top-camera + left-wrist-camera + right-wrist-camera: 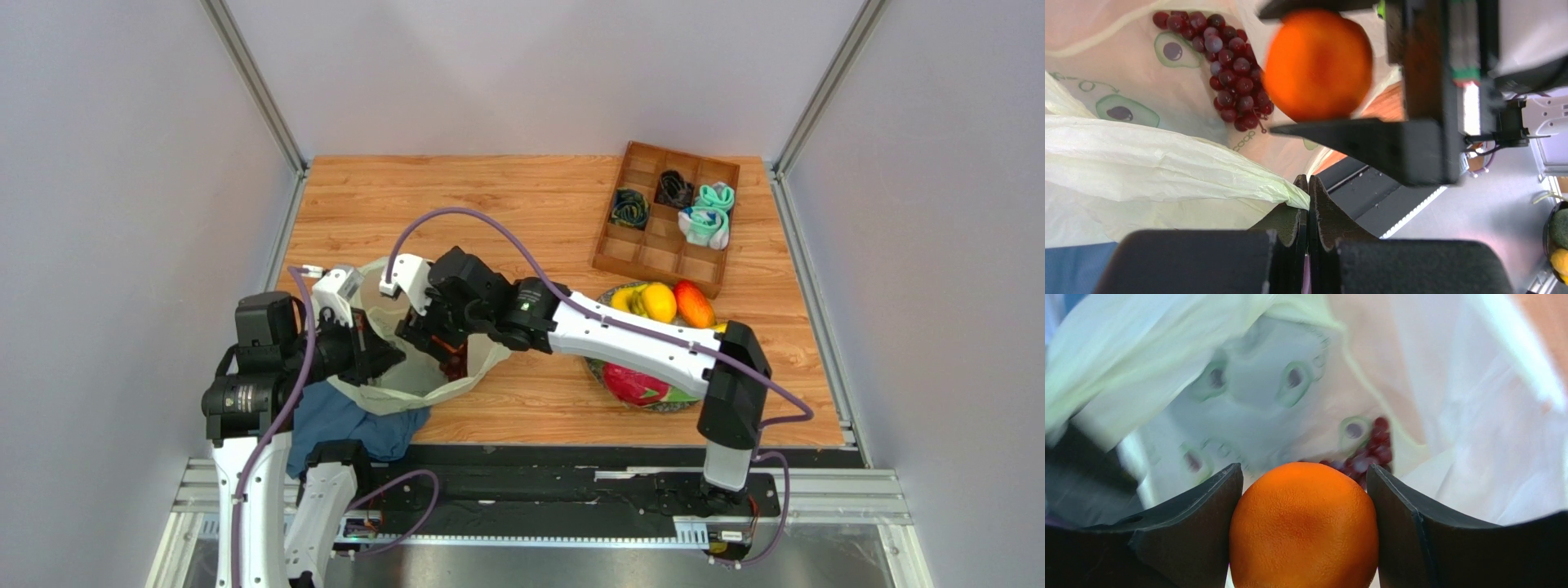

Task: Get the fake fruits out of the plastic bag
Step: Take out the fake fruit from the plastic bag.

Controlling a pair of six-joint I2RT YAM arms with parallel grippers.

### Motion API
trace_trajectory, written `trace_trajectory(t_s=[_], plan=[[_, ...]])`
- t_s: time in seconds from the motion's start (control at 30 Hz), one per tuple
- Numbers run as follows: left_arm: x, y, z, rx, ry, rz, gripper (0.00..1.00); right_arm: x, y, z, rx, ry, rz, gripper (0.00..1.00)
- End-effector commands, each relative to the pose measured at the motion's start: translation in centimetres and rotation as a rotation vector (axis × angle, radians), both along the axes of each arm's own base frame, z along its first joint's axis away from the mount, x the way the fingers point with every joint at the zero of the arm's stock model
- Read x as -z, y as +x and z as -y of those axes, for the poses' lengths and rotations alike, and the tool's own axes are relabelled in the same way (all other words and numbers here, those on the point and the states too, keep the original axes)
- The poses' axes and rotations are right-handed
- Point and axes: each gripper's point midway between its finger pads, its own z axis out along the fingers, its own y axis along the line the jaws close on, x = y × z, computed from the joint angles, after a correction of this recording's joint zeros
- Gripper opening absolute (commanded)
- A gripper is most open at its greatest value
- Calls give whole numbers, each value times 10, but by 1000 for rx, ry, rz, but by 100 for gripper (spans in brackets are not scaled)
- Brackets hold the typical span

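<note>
A light wooden desk [515, 208] with plank grain sits inside a booth of plain pale grey walls, with metal posts at the far corners. A black strip [552, 472] runs along the near edge where the two arms are mounted.

At the left of the desk, a thin pale yellow-green plastic bag [405, 374] printed with small avocado marks stands open, partly resting on a blue cloth [350, 423]. The left end effector [1308, 191] is pressed together on the bag's rim, pinching the film. The right end effector [1303, 471] is at the bag's mouth, its two dark fingers clamped on either side of a glossy orange [1304, 527]. Dark red-purple grapes [1229, 67] lie at the bottom of the bag.

To the right, a patterned dish [675, 402] holds yellow and orange fruits and a pink dragon fruit [635, 384]. At the far right, a wooden divided tray [650, 251] holds rolled socks [708, 214].
</note>
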Motion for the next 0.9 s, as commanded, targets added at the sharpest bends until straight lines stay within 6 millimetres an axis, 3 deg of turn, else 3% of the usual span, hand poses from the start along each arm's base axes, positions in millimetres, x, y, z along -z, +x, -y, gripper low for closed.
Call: trace_trajectory(t_s=[0.0,0.13,0.23,0.3,0.4,0.43,0.47,0.5,0.53,0.57,0.6,0.63,0.7,0.73,0.8,0.83,0.87], plan=[[-15,15,4,4,-27,79,0,-33,-50,28,-185,78,-158,4],[-18,26,9,23,-62,97,0,-64,-92,43,-380,169,-297,6],[-23,38,11,22,-97,92,0,-89,-96,53,-400,215,-273,6],[-22,45,10,6,-100,82,0,-123,-92,64,-404,257,-171,6],[-24,47,9,-6,-107,80,0,-161,-74,86,-326,325,-85,5],[-21,47,10,-7,-109,74,0,-178,-56,105,-241,354,-29,5],[-21,46,10,-5,-113,71,0,-186,-43,119,-175,367,0,4],[-20,46,10,-9,-118,63,0,-179,-27,132,-93,357,11,4],[-18,47,10,-9,-121,54,0,-185,-5,162,5,373,48,3],[-17,47,10,-10,-123,51,0,-178,9,178,70,360,58,3],[-17,47,11,-10,-126,47,0,-146,27,196,157,302,29,3],[-16,48,10,-15,-128,42,0,-131,53,231,277,278,20,3],[-17,50,9,-24,-134,40,0,-104,64,268,361,246,-18,3],[-16,51,8,-29,-139,38,0,-69,79,302,450,190,-52,3],[-15,52,7,-38,-147,32,0,-40,84,334,522,145,-77,3],[-13,54,5,-49,-149,27,0,-15,87,356,570,111,-112,4],[-13,55,5,-52,-154,26,0,-3,87,364,580,98,-136,5]])
